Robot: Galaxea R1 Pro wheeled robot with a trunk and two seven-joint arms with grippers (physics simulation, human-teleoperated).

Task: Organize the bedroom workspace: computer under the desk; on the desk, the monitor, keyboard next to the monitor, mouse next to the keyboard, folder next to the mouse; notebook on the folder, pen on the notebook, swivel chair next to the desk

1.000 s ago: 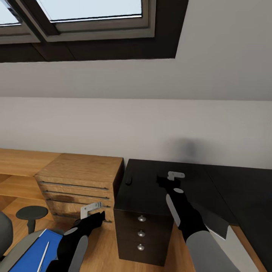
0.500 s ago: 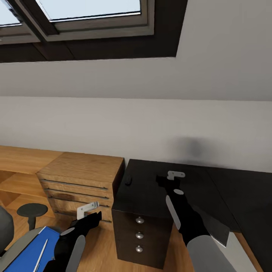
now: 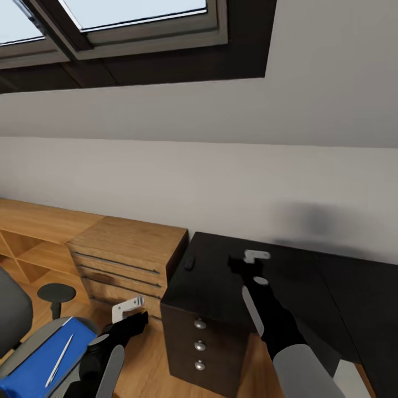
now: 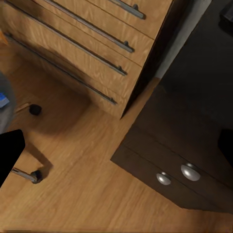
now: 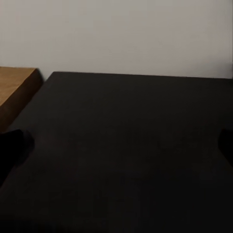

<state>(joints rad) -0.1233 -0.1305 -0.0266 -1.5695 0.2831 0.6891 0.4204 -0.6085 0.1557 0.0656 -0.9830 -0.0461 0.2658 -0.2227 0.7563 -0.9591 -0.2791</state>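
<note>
Folder (image 3: 41,359) flat on swivel chair (image 3: 11,315) seat, pen (image 3: 59,360) lying on top. Judgement: folder thin, stiff, light, slick; best pinched at overhanging edge; pen loose, likely rolls off if tilted. Mouse (image 3: 189,263) on desk (image 3: 221,287) near left edge. Left gripper (image 3: 128,309) low beside chair, empty, jaw gap unclear. Right gripper (image 3: 251,260) over desk top, fingers apart, empty. Wooden chest of drawers (image 3: 132,260) stands just beside desk drawer unit (image 4: 170,170), narrows approach
</note>
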